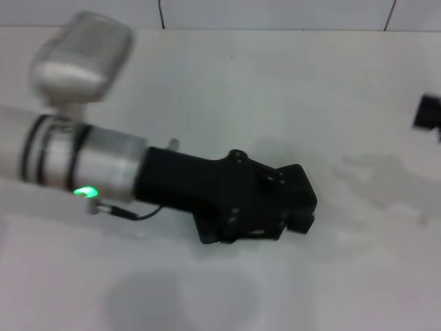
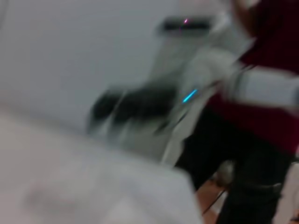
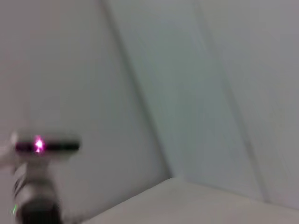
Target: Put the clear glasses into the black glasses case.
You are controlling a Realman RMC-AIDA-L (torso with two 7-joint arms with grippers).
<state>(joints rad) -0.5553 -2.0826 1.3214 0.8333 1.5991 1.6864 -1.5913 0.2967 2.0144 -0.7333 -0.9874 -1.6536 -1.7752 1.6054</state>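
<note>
The clear glasses do not show in any view; the black glasses case shows partly beneath my left gripper in the head view. In the head view my left arm reaches in from the left over the white table [image 1: 275, 89]. Its black left gripper [image 1: 302, 205] hangs over the middle of the table and partly covers the case beneath it. A small black part of my right gripper [image 1: 428, 112] shows at the far right edge, farther back. Both wrist views look away from the table.
The table's back edge meets a white wall [image 1: 275, 14]. In the left wrist view I see my own body with a blue light [image 2: 189, 96] and a person in dark red [image 2: 266, 70] beside the table corner. In the right wrist view I see bare walls and my left wrist camera's pink light [image 3: 39, 145].
</note>
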